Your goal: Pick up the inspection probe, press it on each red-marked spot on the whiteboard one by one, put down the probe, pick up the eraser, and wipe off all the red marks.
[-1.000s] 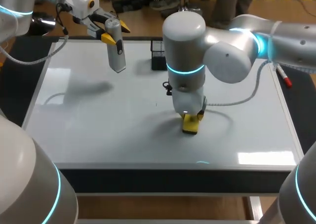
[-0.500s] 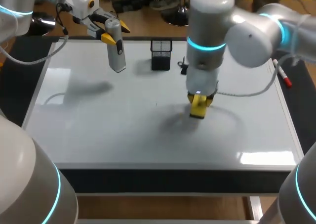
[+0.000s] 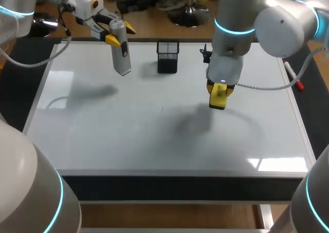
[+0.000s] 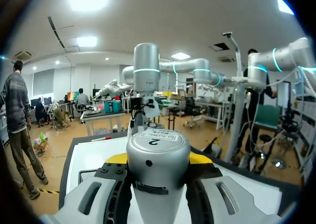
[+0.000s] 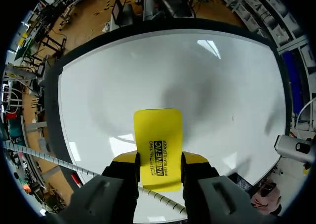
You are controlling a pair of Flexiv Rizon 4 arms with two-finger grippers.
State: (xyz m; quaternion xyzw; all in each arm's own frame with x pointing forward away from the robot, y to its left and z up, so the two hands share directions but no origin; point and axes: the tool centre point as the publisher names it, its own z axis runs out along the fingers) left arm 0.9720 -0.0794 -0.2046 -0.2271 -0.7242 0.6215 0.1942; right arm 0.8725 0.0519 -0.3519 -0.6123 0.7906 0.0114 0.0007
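White and glossy, the whiteboard (image 3: pixel 128 140) covers the table, and no red mark shows on it in any view. On it the right jaws are closed on the one yellow eraser (image 5: pixel 157 140). Its long axis runs straight out ahead of them, and the board lies well below its tip, seemingly untouched. The left jaws grip the one silver inspection probe (image 3: pixel 121 50), which hangs upright below them, well apart from the eraser. Between the two stands one black mesh holder (image 3: pixel 167 57). Any wiping falls to the right arm, I judge.

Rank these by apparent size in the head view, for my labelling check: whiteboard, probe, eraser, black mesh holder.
1. whiteboard
2. probe
3. black mesh holder and eraser look alike; eraser partly hidden, so unranked.
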